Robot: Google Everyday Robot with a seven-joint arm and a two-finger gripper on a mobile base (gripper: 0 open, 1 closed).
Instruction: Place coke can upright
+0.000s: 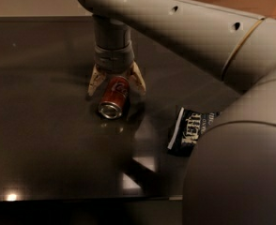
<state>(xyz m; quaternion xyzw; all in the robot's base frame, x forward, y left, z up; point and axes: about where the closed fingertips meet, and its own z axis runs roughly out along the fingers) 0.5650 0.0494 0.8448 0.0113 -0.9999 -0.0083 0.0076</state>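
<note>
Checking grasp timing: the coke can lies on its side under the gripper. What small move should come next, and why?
Probably close the fingers on it. The coke can lies on its side, silver end toward the camera, and the open gripper straddles its far end, one finger on either side. It needs gripping before it can be stood upright.

Can (113, 97) lies on its side on the tabletop (44, 139), one end toward us. Pincer (116, 89) stands just behind it, a finger at each side. Packet (190, 131) lies off right.
</note>
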